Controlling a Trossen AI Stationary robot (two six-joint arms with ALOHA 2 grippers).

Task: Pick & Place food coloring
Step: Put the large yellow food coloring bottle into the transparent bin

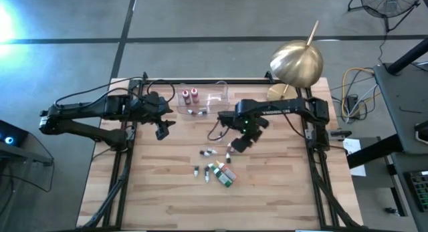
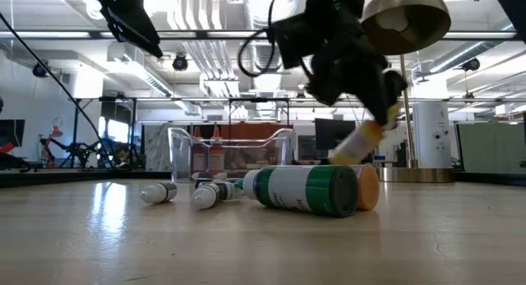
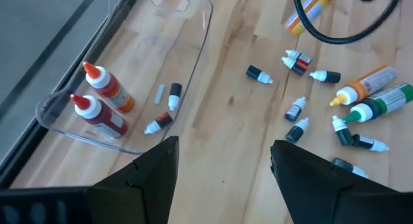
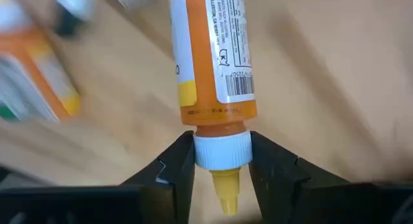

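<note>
My right gripper (image 4: pixel 221 161) is shut on an orange squeeze bottle (image 4: pixel 213 56) with a white cap and yellow nozzle, above the middle of the table (image 1: pixel 238 144). Several tiny dropper bottles (image 3: pixel 297 111) lie scattered on the wood, beside a larger green-and-white bottle (image 2: pixel 304 189) and an orange one (image 3: pixel 364 85) lying on their sides. A clear tray (image 1: pixel 215 97) at the far edge holds two upright red bottles (image 3: pixel 97 101) and a few tiny ones (image 3: pixel 164 111). My left gripper (image 3: pixel 222 166) is open and hovers near the tray's left end (image 1: pixel 162 128). My right gripper pinches the orange bottle's white cap (image 4: pixel 221 150) between its two fingers, one on each side, just below the bottle's shoulder. The nozzle points back between the fingers. The bottle (image 2: pixel 362 141) hangs tilted below the gripper, lifted clear of the table.
A brass dome lamp (image 1: pixel 296 61) stands at the table's far right corner. Cables loop by the right arm (image 1: pixel 215 132). Bare wood shows along the near edge and on the left half of the table (image 1: pixel 154 185).
</note>
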